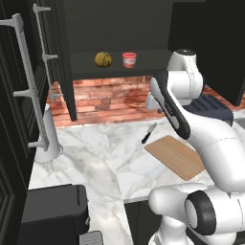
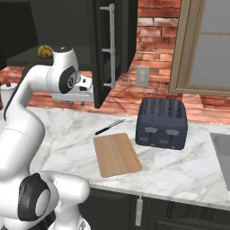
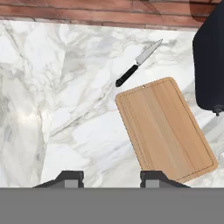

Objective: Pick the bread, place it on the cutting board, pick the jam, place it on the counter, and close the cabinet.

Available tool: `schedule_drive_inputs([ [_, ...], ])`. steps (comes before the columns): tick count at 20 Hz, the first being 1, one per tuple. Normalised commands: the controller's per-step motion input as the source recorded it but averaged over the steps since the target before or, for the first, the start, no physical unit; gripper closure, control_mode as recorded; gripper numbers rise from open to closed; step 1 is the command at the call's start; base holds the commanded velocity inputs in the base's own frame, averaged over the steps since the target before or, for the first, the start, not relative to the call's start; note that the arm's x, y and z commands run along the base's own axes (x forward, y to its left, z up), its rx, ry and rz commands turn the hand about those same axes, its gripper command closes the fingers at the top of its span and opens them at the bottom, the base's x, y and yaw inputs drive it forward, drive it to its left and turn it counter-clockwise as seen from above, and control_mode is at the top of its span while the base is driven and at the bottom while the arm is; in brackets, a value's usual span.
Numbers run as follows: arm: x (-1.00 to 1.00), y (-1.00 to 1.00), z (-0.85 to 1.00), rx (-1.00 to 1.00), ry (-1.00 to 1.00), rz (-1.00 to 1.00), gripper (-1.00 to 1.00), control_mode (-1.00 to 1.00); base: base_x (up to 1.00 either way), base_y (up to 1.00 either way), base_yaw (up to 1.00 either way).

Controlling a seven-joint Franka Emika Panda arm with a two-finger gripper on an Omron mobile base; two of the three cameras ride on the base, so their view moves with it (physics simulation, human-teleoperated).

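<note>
Small round golden-brown bun (image 1: 103, 59) is sitting on the shelf inside the black upper cabinet (image 1: 119, 28), w/ the squat red jam jar (image 1: 129, 60), red lid, just beside it. Below, the flat light-brown wooden cutting board (image 3: 165, 129), rounded corners, is lying bare on the veined white-grey marble desk (image 1: 91, 162); a black-handled knife (image 3: 138, 63) is lying near its far corner, apart. Arm is bending high over the desk, gripper (image 3: 111, 178) pointing down, fingers spread wide, holding nothing. Right base view is adding a dark blue-grey toaster (image 2: 162, 122) beside the board.
</note>
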Motion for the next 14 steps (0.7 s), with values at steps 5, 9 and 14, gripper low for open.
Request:
schedule_drive_inputs([
  [5, -0.01, 0.0, 0.0, 0.0, 0.0, 0.0, -1.0, -1.0, 0.0, 0.0, 0.0],
  [9, -0.21, 0.03, 0.0, 0.0, -0.02, 0.0, -1.0, -1.0, 0.0, 0.0, 0.0],
  [14, -0.25, 0.11, 0.0, 0.0, -0.11, 0.0, -1.0, -1.0, 0.0, 0.0, 0.0],
])
